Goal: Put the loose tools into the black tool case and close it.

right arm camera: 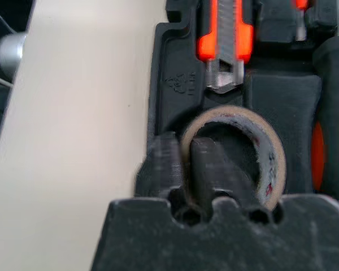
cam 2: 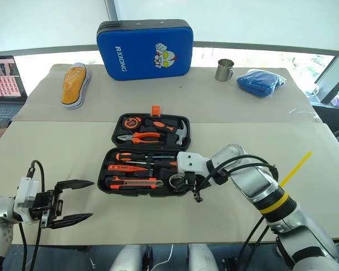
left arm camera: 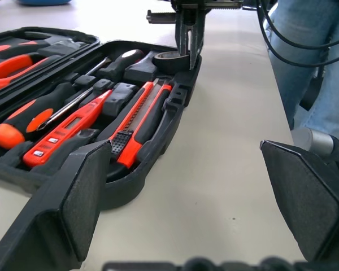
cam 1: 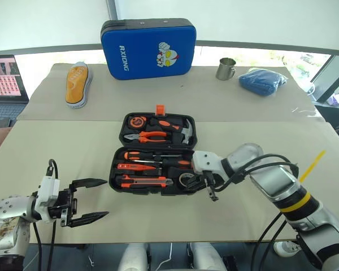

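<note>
The black tool case [cam 1: 114, 172] lies open mid-table, its lid [cam 1: 125, 130] laid back flat. In its tray slots sit a black-and-orange screwdriver [cam 1: 141, 154], the slim orange tester [cam 1: 137, 167] and the utility knife [cam 1: 144, 182]. The dark tape roll [right arm camera: 271, 164] rests in the tray's front right corner. My right gripper [cam 1: 210, 192] is shut on the roll's wall, one finger in the hole and one outside. My left gripper [cam 1: 105, 197] hovers open and empty just left of the case, pointing at it.
Pliers [cam 1: 150, 135] and a hammer [cam 1: 182, 131] lie in the lid. Along the far edge stand a blue cartoon case [cam 1: 148, 48], a metal mug [cam 1: 226, 69], a blue cloth [cam 1: 263, 80] and an orange shoe [cam 1: 78, 84]. A person in jeans [left arm camera: 305, 56] stands beside the table.
</note>
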Tool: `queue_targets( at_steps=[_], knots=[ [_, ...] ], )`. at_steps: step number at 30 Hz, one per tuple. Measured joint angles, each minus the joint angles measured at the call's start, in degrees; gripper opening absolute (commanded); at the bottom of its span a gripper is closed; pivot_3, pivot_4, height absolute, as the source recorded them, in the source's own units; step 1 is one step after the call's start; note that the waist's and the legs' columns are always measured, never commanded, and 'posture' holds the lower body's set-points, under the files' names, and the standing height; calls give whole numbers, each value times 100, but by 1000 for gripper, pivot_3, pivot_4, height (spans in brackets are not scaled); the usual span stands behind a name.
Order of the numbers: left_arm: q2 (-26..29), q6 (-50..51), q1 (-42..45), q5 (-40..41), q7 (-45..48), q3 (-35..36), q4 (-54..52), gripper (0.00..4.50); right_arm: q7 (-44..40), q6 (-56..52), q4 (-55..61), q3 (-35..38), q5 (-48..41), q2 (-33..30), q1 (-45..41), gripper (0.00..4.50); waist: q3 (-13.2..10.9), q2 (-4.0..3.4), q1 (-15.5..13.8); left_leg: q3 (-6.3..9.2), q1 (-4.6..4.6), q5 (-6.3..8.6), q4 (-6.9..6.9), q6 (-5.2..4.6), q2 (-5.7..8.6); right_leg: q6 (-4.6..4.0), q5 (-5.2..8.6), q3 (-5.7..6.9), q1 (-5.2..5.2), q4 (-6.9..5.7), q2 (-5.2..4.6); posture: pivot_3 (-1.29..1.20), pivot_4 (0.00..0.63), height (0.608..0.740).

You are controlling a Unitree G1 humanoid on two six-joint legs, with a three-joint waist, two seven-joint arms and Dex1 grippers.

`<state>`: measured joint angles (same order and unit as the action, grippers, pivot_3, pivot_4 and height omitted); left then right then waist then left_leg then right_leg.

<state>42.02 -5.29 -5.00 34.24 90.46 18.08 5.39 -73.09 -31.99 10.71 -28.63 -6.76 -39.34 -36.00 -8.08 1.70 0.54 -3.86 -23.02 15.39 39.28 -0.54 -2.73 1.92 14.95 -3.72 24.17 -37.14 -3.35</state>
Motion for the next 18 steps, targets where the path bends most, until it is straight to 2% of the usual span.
queue_targets(
  at_steps=[4, 6, 9, 13, 16, 18],
  knots=[
    [22, 334, 96, 67, -348, 66, 9, 4500, -215, -12, 97, 81, -158, -133, -81, 3089, 0, 0, -17, 5, -7, 1, 0, -2, 0, 0, 0, 2, 6, 2, 0, 0, 150, 740],
    [112, 627, 150, 43, -710, 111, 12, 4500, -726, -27, 369, 178, -679, -241, -58, 3679, -1, 1, -7, 26, -9, 3, -1, -5, -3, 0, 0, 3, 8, 3, 1, 0, 150, 740],
    [218, 1108, 341, -82, -1254, 88, 17, 4500, -1040, -84, 531, 393, -1159, -298, -58, 3679, -2, 2, 12, 39, -9, 3, 0, -5, -2, 0, 0, 3, 6, 2, 1, 0, 150, 740],
    [268, 2136, 1132, -378, -2540, -16, 296, 4500, -920, -43, -128, 1294, -1510, -369, -113, 3679, -5, 14, -42, 38, 8, 1, 4, -2, 2, 2, -2, 4, -13, -2, -1, 0, 150, 740],
    [26, 2434, 1905, -726, -3351, -252, 645, 3774, -506, 555, -1013, 1636, -1280, -268, -106, 2946, -2, 20, -65, 21, 5, -2, 5, 2, 9, 3, -4, 4, -10, -4, -2, 0, 150, 740],
    [-215, 2543, 2370, -954, -3805, -440, 916, 3008, -86, 1135, -1641, 1682, -908, -114, -102, 2261, -2, 21, -61, 8, -2, -3, 5, 3, 9, 3, -5, 3, -3, -6, -2, 0, 150, 740]
  ],
)
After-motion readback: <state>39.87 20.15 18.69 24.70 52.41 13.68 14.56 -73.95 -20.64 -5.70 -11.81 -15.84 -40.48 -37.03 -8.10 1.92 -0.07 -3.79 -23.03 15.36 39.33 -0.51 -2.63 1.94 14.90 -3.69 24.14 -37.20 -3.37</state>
